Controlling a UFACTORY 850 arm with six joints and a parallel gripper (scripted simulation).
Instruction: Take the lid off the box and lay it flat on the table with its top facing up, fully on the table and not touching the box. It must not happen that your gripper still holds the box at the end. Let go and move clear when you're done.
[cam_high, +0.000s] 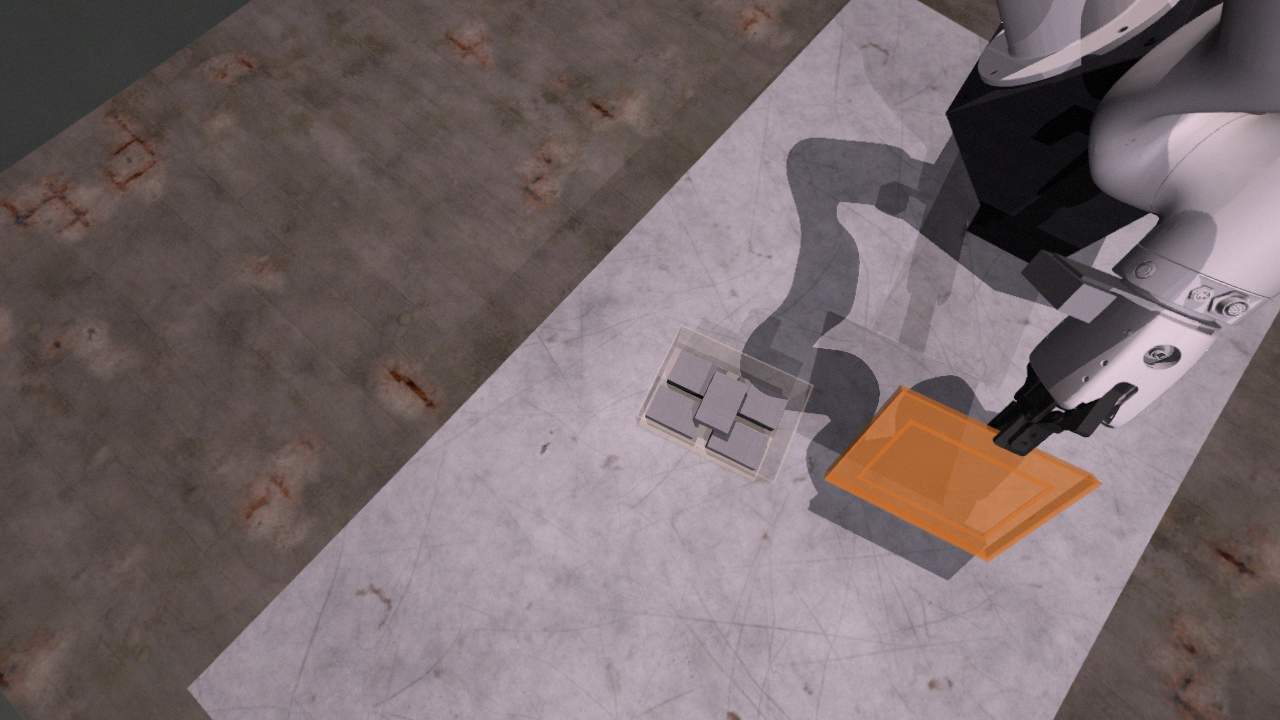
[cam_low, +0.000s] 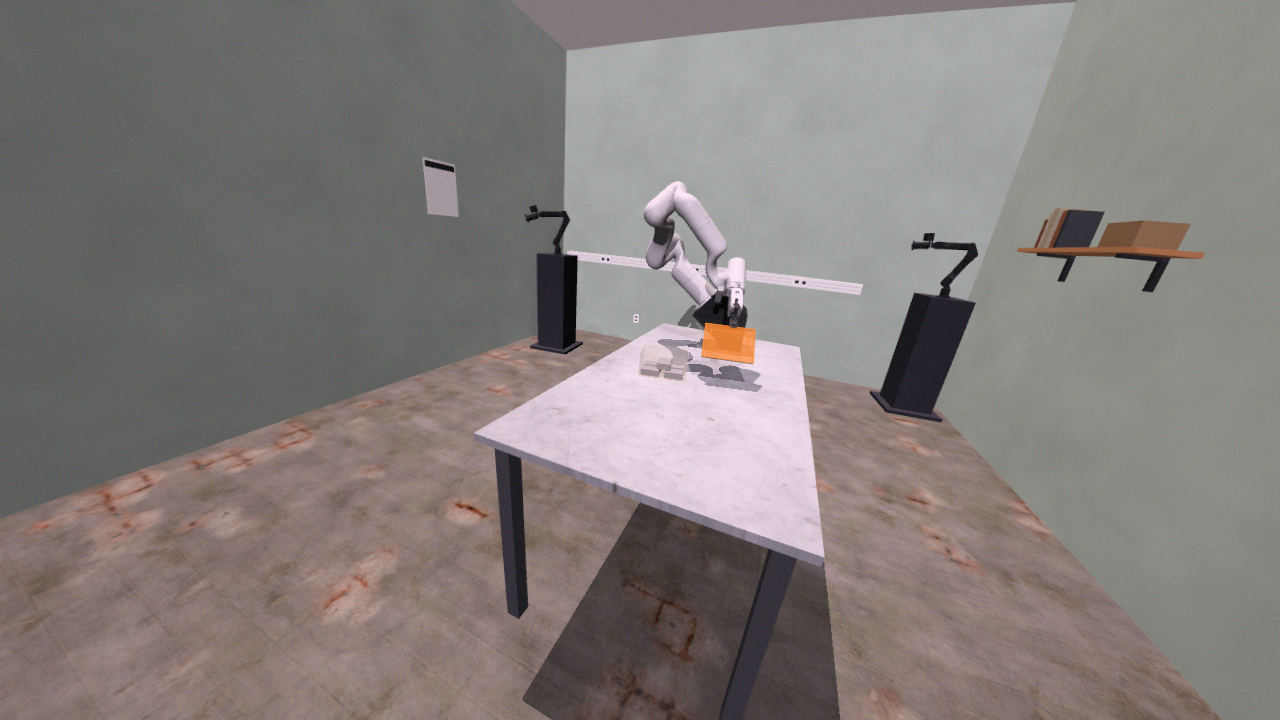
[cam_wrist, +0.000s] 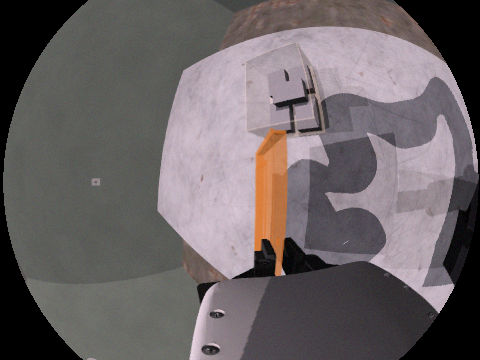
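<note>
1. Marble table (cam_low: 644, 447) stretches away from the exterior camera, a clear box (cam_high: 778, 429) of grey blocks at its far half.
2. Just beyond, the orange lid (cam_high: 948, 474) hangs tilted beside the box, apart from it.
3. Gripper (cam_high: 1029, 429) pinches the lid's edge.
4. Carrying step; next, level and lower the lid, top up.
</note>
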